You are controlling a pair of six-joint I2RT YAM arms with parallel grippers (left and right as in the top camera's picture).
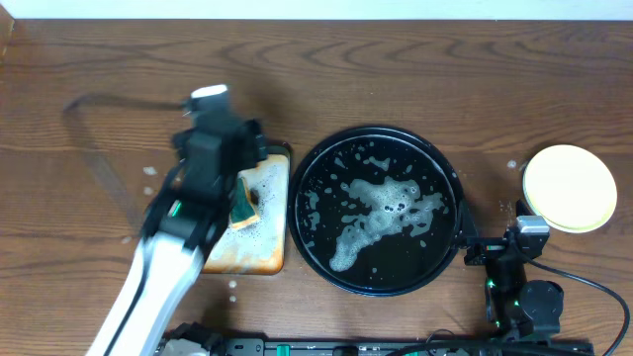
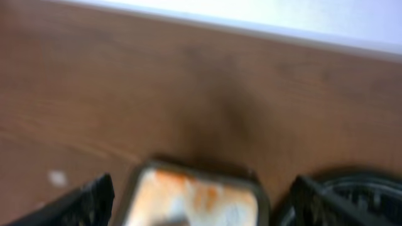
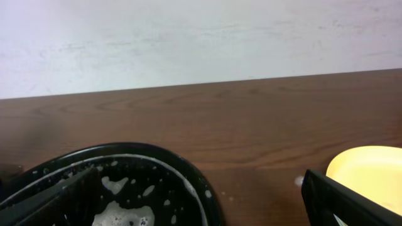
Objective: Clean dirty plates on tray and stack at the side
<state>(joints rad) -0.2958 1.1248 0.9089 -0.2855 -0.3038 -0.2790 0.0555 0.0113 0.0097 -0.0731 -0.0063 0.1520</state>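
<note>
The left jaws stand wide apart with nothing between them. In the blurred left wrist view their dark fingers (image 2: 85, 199) frame the far end of the orange-stained tray (image 2: 195, 198), which lies just below the gap. From overhead, the left arm (image 1: 183, 213) reaches over this rectangular tray (image 1: 267, 247), and a green sponge (image 1: 244, 203) lies on it beside the arm. The black tray (image 1: 302, 208) sits just to the right of the stained one, apart from the left jaws. Its edge shows at the lower right of the left wrist view (image 2: 361, 188).

The right jaws are also spread to their full width and hold nothing. Their fingers (image 3: 348, 201) bracket a strip of bare brown surface (image 3: 251, 125). The near rim of the black tray (image 3: 157, 154) lies at the left finger and the yellow plate (image 3: 370, 166) just outside the right one, with neither touched.

From overhead, the black tray holds white suds (image 1: 381, 213). The yellow plate (image 1: 571, 188) rests on the surface to the tray's right, near the right jaws. Whether other plates lie under it cannot be told.
</note>
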